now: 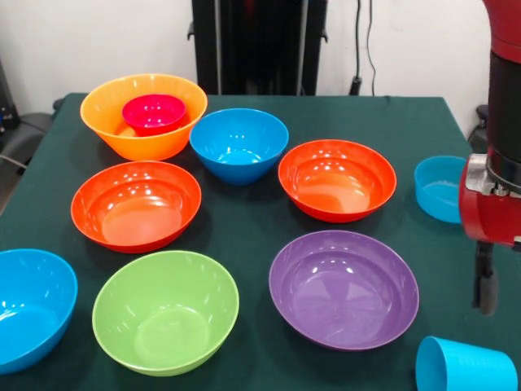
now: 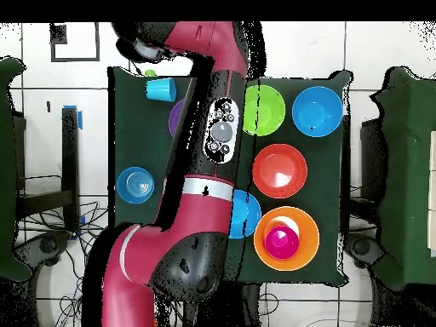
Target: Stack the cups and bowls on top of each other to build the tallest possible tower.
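Observation:
The large yellow-orange bowl (image 1: 142, 114) stands at the far left with the small magenta bowl (image 1: 154, 112) inside it; both show in the overhead view (image 2: 300, 223) (image 2: 281, 242). The light-blue tumbler (image 1: 466, 366) lies on its side at the near right corner, also in the overhead view (image 2: 160, 88). The small pale-blue bowl (image 1: 440, 189) stands upright at the right edge. My gripper (image 1: 486, 281) hangs high at the right edge, between the tumbler and the small bowl, touching neither.
Standing separately on the green table (image 1: 244, 236) are a blue bowl (image 1: 239, 143), two red-orange bowls (image 1: 136, 204) (image 1: 337, 178), a lime green bowl (image 1: 165, 310), a purple bowl (image 1: 343, 287) and another blue bowl (image 1: 31, 306). My arm (image 2: 220, 136) hides some in the overhead view.

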### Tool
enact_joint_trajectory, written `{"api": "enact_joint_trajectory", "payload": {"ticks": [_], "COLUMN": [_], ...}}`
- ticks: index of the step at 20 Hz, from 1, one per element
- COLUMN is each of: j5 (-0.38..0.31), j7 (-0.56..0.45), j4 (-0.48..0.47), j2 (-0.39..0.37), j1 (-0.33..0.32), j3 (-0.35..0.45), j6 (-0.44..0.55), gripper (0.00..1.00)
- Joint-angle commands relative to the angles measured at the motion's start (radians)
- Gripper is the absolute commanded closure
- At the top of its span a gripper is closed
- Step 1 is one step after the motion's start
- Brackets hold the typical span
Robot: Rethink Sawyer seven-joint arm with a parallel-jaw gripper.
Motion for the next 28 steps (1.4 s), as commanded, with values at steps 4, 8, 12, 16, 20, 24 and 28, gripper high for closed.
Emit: {"api": "enact_joint_trajectory", "payload": {"ticks": [4,8,12,16,20,24,28], "j5": [0.076,0.080,0.095,0.158,0.191,0.233,0.213], "j7": [-0.431,-0.431,-0.421,-0.436,-0.388,-0.385,-0.436], "j4": [-0.025,-0.032,-0.039,-0.061,-0.076,-0.091,-0.091], "j2": [0.032,0.080,0.122,0.182,0.206,0.215,0.206], "j1": [-0.021,-0.007,0.014,0.037,0.052,0.042,0.016], "j3": [0.176,0.182,0.191,0.155,0.106,0.056,0.070], "j6": [0.357,0.270,0.188,0.164,0.125,0.133,0.166], "gripper": [0.00,0.00,0.00,0.00,0.00,0.00,0.00]}}
